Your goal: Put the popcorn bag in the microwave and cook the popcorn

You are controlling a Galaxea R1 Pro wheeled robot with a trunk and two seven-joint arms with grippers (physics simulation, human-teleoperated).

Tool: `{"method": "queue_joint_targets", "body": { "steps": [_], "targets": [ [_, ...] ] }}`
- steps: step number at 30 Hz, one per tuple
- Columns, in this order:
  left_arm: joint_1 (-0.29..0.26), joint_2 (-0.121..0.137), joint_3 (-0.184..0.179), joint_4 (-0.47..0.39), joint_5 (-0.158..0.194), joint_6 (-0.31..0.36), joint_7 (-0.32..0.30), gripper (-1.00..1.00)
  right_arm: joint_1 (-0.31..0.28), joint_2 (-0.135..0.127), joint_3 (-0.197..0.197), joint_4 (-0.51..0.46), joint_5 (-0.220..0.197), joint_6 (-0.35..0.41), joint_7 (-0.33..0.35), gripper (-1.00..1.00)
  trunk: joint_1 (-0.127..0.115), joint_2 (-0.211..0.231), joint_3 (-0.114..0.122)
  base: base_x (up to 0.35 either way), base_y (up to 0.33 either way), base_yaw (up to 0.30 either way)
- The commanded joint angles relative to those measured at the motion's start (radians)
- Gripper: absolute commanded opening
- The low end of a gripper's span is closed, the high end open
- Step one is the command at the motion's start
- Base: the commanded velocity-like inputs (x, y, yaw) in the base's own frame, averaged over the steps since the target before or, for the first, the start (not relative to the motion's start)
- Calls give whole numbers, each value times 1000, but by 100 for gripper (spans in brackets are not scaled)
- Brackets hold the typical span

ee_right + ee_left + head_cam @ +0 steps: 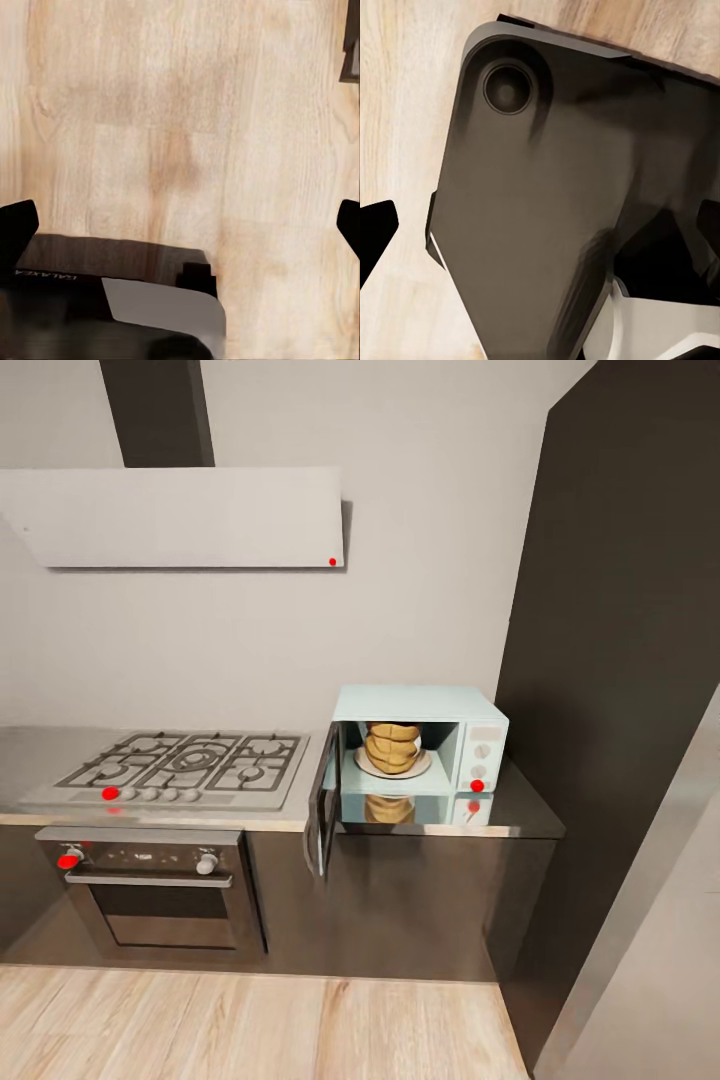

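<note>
Popcorn bag (392, 748) sits upright on the plate (421, 768) inside the open microwave (420, 745), ready for heating; both grippers' finger spread is unclear.

Pale lettering, seen mirrored and seeming to spell "GALAXEA", runs along the dark robot base (90, 279) above the wooden floor (180, 127). Nothing else carries legible writing.

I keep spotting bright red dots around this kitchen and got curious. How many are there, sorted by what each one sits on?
Range hood: 1
Gas hob: 1
Built-in oven: 1
Microwave: 1
Total: 4 red dots, not counting the faint reflection on the countertop below the microwave.
</note>
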Motion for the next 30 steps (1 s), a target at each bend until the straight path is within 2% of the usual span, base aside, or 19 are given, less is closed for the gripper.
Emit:
{"method": "queue_joint_targets", "body": {
  "steps": [1, 6, 10, 14, 19, 30],
  "targets": [
    [0, 0, 2, -1, 5, -1, -1, 100, 21, 0, 0, 4, -13, -7, 3, 100, 0, -1, -1, 0, 0, 0],
    [0, 0, 2, -3, 6, -2, -1, 100, 88, 0, 0, 4, -26, -6, 3, 100, 0, -1, -1, 0, 0, 0],
    [0, 1, 3, -4, 6, -3, -1, 100, 182, -16, 0, 4, -26, -8, 2, 100, 0, -1, -1, 0, 0, 0],
    [0, 0, 3, -4, 6, -2, -1, 100, 225, -16, 1, 4, -26, -11, 1, 100, 0, -1, -1, 0, 0, 0],
    [0, 0, 2, -3, 5, -1, -2, 100, 233, -16, 2, 4, -19, -13, 1, 100, 0, -1, -1, 54, 0, 0],
    [0, -1, 2, -2, 4, -1, -2, 100, 234, -11, 5, 4, -14, -12, 1, 100, 0, -1, -1, 277, 0, 0]
  ]
}}
